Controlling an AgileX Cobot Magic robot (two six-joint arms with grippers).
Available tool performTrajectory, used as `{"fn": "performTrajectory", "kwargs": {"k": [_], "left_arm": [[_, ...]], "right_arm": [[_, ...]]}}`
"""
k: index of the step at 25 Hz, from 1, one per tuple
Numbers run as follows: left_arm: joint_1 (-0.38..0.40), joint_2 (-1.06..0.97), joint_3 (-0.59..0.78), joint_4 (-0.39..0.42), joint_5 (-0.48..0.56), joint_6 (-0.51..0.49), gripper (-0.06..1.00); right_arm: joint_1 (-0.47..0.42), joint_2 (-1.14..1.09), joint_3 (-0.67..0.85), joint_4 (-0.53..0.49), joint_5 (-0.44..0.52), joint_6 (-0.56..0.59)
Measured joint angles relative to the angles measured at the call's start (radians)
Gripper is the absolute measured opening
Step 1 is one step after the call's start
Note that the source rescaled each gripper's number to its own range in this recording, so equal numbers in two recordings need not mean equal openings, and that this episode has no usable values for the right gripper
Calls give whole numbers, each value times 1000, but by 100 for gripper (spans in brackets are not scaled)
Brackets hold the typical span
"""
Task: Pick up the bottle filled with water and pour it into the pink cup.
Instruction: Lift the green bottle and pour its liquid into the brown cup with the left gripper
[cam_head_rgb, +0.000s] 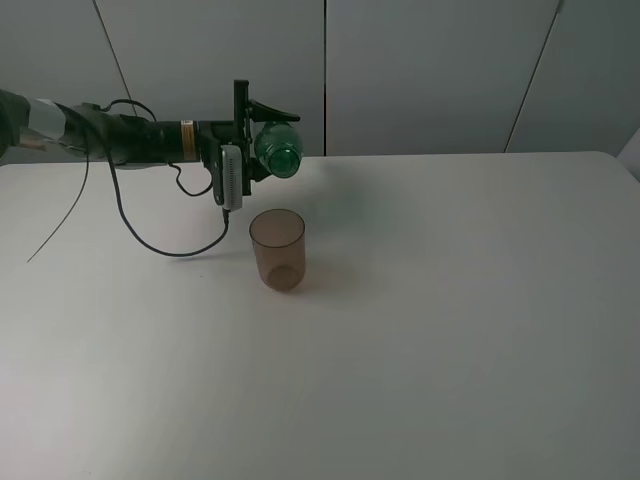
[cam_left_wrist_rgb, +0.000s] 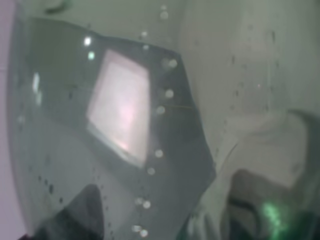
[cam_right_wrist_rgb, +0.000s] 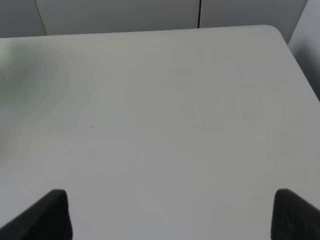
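Observation:
My left gripper (cam_head_rgb: 249, 136) is shut on the green bottle (cam_head_rgb: 277, 148) and holds it tipped on its side in the air, its round end facing the high camera. It hangs just behind and above the pink cup (cam_head_rgb: 277, 248), which stands upright on the table. I cannot see a stream of water. In the left wrist view the wet bottle wall (cam_left_wrist_rgb: 125, 125) with droplets fills the picture and hides the fingers. My right gripper (cam_right_wrist_rgb: 170, 215) is open and empty over bare table, its dark fingertips (cam_right_wrist_rgb: 52, 215) wide apart; it is outside the high view.
The white table (cam_head_rgb: 450, 320) spreads to the right and front of the cup. A black cable (cam_head_rgb: 160, 245) loops from the left arm down and back up to the gripper, left of the cup. Grey wall panels (cam_head_rgb: 430, 70) stand behind the table's far edge.

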Motion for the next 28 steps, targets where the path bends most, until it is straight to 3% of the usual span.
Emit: {"fn": "performTrajectory", "kwargs": {"k": [7,28], "left_arm": [[0,0,0,24,-2,53,0],[0,-111,53,136,-6,90,0]], "right_arm": [[0,0,0,0,0,0],[0,0,0,0,0,0]]}}
